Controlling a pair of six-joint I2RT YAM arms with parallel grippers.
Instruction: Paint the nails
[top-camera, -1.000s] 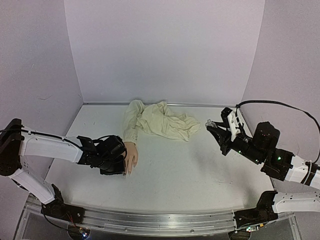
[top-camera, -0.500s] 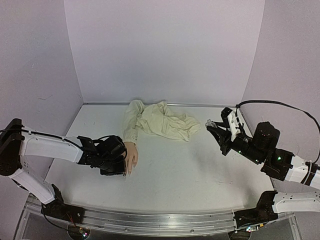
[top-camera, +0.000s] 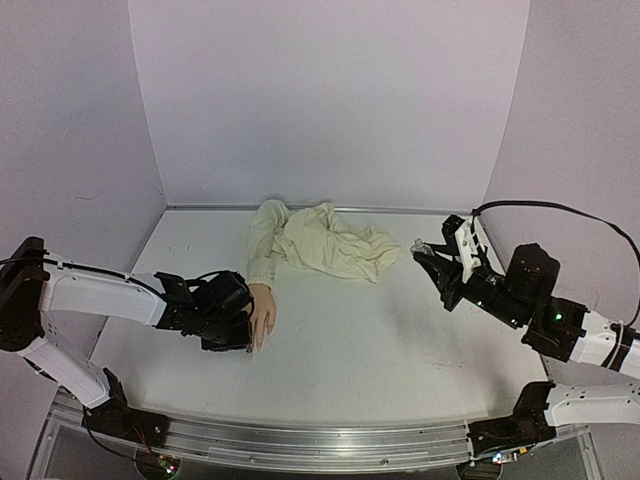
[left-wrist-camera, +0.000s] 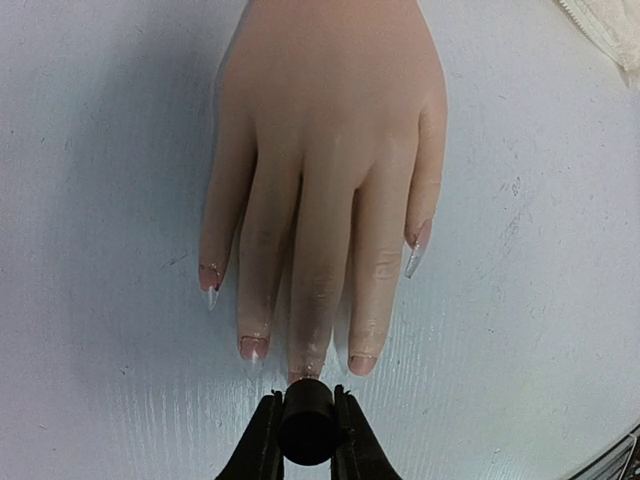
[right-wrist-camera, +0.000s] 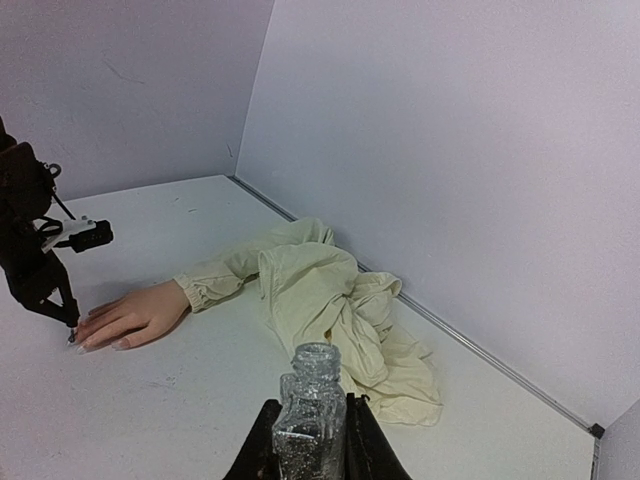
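A pale peach mannequin hand (left-wrist-camera: 320, 190) lies palm down on the white table, its nails (left-wrist-camera: 253, 348) pointing at me; it also shows in the top view (top-camera: 262, 308) and the right wrist view (right-wrist-camera: 135, 312). A cream sleeve (top-camera: 318, 240) trails from its wrist. My left gripper (left-wrist-camera: 306, 430) is shut on a black round brush cap (left-wrist-camera: 304, 420), right at the middle fingertip, whose nail the cap hides. My right gripper (right-wrist-camera: 310, 445) is shut on an open glitter polish bottle (right-wrist-camera: 310, 420), held up at the right (top-camera: 432, 250).
The crumpled cream cloth (right-wrist-camera: 340, 310) lies by the back wall. Lilac walls enclose the table on the left, back and right. A metal rail (top-camera: 300, 445) runs along the near edge.
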